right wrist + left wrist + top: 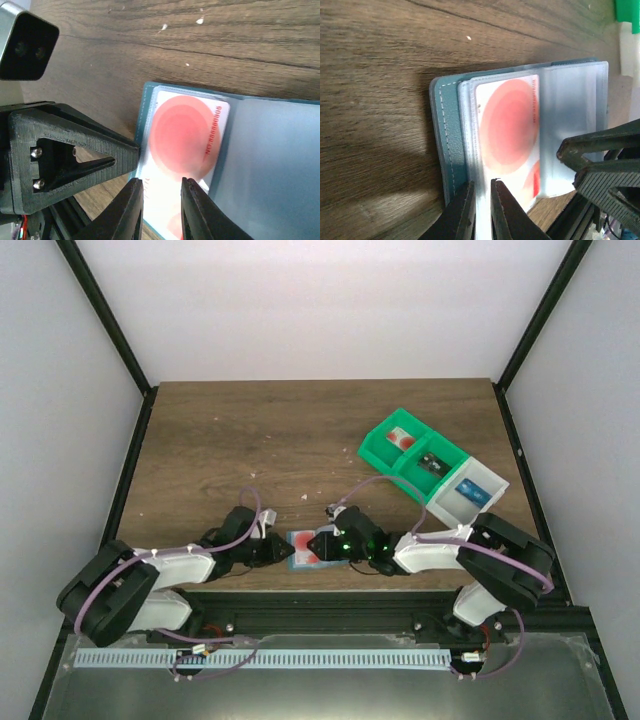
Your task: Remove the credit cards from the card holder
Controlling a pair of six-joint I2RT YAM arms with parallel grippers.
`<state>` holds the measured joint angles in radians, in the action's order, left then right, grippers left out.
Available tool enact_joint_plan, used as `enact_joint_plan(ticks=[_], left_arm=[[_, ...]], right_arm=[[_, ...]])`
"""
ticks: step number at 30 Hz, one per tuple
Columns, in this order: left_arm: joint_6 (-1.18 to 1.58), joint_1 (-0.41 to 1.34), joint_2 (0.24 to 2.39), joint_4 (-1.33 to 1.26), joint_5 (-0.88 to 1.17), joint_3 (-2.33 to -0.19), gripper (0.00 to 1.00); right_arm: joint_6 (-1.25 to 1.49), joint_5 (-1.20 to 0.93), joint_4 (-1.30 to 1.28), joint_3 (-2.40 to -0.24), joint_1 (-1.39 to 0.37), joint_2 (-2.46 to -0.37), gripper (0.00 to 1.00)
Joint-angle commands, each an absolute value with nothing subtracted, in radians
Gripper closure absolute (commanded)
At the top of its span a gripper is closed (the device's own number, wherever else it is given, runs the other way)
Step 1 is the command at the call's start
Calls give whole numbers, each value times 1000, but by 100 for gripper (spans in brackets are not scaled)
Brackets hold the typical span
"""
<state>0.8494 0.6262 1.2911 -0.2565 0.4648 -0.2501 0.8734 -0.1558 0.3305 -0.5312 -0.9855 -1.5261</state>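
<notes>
While both arms reach in low over the dark wood-grain counter [220, 440], a light-blue folding card holder [270, 165] lies open and flat near the counter's front edge, right between the two grippers. Tucked under a clear plastic sleeve [570, 110] on one half is a white credit card with a large pinkish-red disc [507, 130] and a line of small red print along one side.

The left gripper [279, 549] comes at the card holder from its left side. Seen from its own wrist, its jaws are almost pressed together, pinching the near edge of the clear sleeve.

The right gripper [321, 544] meets it from the other side, so close that the two nearly touch. Its jaws stand slightly apart over the near end of the credit card, with white card showing in the gap. Whether they actually grip it, I cannot tell.

Well apart, toward the back right of the counter, sits a green-and-white compartment bin [432, 472] with small items in its sections.
</notes>
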Motion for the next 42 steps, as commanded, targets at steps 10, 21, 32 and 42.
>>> enact_joint_plan(ticks=[10, 21, 32, 42], left_arm=[[819, 621, 1328, -287, 441, -228, 88], [822, 620, 1335, -300, 443, -217, 88], [825, 620, 1346, -316, 450, -213, 89], [824, 621, 1354, -322, 458, -210, 89]], right_arm=[[884, -170, 397, -473, -941, -1558, 77], [909, -242, 493, -446, -920, -1588, 77], [923, -252, 512, -444, -914, -1604, 76], [940, -281, 567, -430, -905, -1616, 79]])
